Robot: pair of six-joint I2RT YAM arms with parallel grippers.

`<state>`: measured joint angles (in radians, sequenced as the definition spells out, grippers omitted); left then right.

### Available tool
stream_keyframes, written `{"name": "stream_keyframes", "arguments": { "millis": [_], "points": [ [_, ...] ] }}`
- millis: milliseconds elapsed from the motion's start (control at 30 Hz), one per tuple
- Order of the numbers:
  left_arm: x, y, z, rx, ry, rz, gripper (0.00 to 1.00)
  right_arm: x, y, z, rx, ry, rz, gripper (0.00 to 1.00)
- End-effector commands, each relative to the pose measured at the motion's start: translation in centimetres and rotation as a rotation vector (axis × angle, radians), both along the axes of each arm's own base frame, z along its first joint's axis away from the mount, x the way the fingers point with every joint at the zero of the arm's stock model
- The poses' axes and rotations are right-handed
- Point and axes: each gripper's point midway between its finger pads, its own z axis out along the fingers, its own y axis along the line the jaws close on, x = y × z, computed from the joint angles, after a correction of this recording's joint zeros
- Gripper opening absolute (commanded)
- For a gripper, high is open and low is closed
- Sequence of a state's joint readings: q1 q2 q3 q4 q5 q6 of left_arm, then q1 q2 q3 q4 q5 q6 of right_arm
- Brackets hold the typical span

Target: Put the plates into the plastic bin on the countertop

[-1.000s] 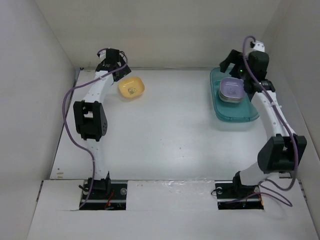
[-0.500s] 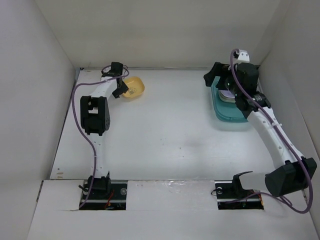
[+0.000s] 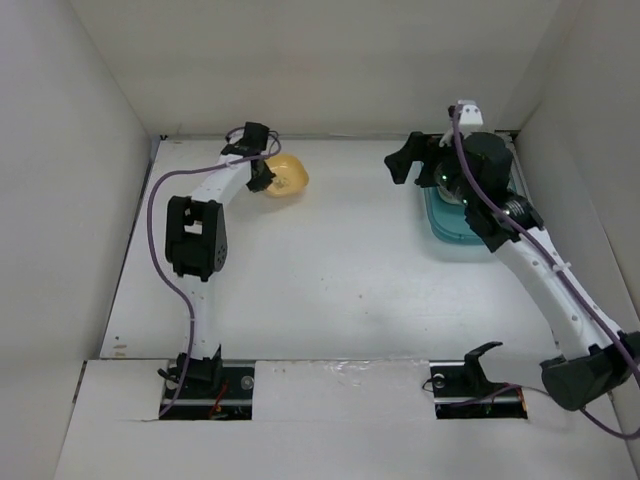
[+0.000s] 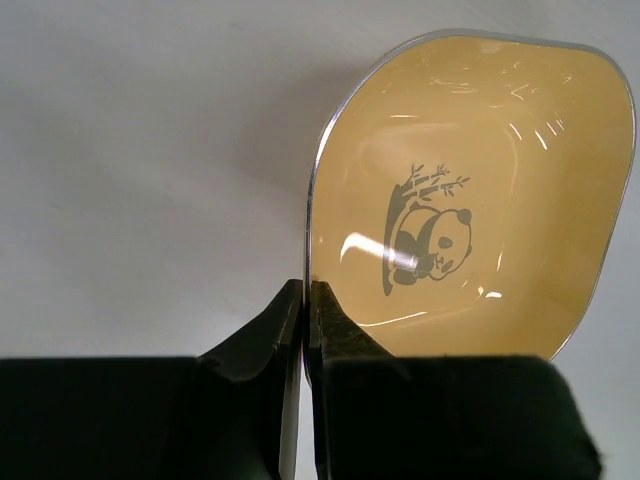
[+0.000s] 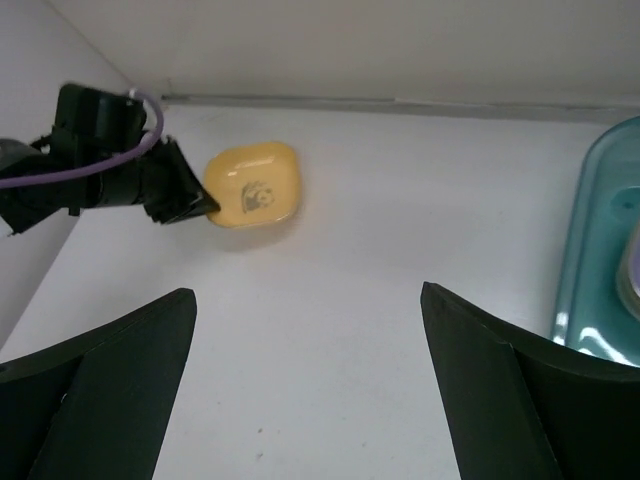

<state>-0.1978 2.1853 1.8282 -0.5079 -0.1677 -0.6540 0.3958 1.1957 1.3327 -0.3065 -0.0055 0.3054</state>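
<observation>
Left gripper (image 4: pixel 303 292) clamped tight on the rim of the yellow plate (image 4: pixel 470 190), which is tilted up near the far left of the countertop (image 3: pixel 330 260), well apart from the plastic bin (image 3: pixel 470 228) at the far right. The pickup step seems in hand; next the plate needs carrying across, perhaps to the right gripper (image 5: pixel 308 300), spread wide and empty. Glossy rounded-square dish, panda print in its centre
</observation>
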Motion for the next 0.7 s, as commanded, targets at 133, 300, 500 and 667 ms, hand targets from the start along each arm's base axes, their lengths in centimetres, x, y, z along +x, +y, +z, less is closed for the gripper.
{"name": "stream_keyframes", "arguments": {
  "millis": [133, 300, 500, 667],
  "points": [
    [-6.4, -10.7, 12.2, -0.017, -0.215, -0.306, 0.00, 3.2, 3.2, -4.7, -0.066, 0.125, 0.062, 1.00],
    [-10.3, -14.0, 16.5, -0.141, -0.318, -0.433, 0.00, 5.2, 4.3, -7.3, -0.082, 0.157, 0.063, 1.00],
    [-12.6, -15.4, 20.4, -0.261, -0.403, -0.528, 0.00, 6.9, 6.3, -10.6, -0.062, 0.226, 0.106, 0.97],
    [-13.5, -15.9, 21.6, -0.297, -0.427, -0.574, 0.00, 7.4, 8.3, -11.2, -0.011, 0.240, 0.140, 0.57]
  ]
}}
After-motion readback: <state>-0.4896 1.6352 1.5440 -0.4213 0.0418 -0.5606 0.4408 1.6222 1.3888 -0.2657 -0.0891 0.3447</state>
